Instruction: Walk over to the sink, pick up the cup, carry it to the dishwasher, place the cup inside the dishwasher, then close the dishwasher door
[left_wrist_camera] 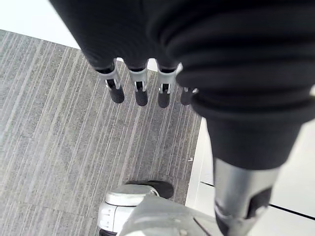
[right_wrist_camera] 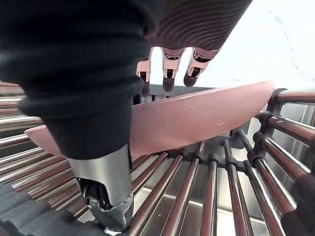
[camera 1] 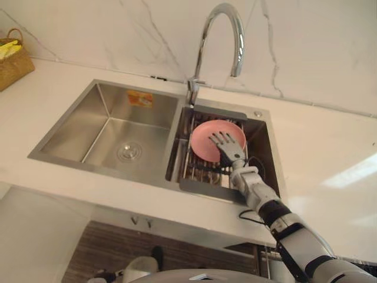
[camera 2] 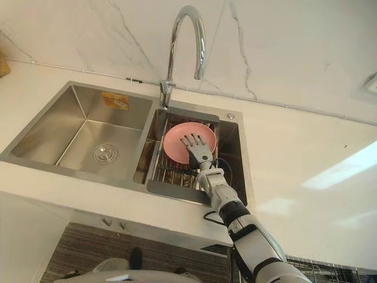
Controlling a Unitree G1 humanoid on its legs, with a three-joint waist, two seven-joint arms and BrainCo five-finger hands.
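A pink round dish (camera 1: 205, 137), flat like a plate or shallow bowl, leans in a steel wire rack (camera 1: 197, 172) set in the sink's right basin. My right hand (camera 1: 227, 148) reaches down onto it from the front. In the right wrist view its straight fingers (right_wrist_camera: 170, 78) lie over the pink dish (right_wrist_camera: 197, 118) and its thumb (right_wrist_camera: 106, 196) hangs under the rim, apart from it, so the hand is open. My left hand (left_wrist_camera: 140, 88) hangs low over the grey floor, fingers straight and empty.
A tall curved faucet (camera 1: 221, 35) stands behind the sink between the basins. The left basin (camera 1: 112, 135) holds only its drain. White counter (camera 1: 330, 165) surrounds the sink, with a marble wall behind. A woven basket (camera 1: 12, 59) sits at the far left.
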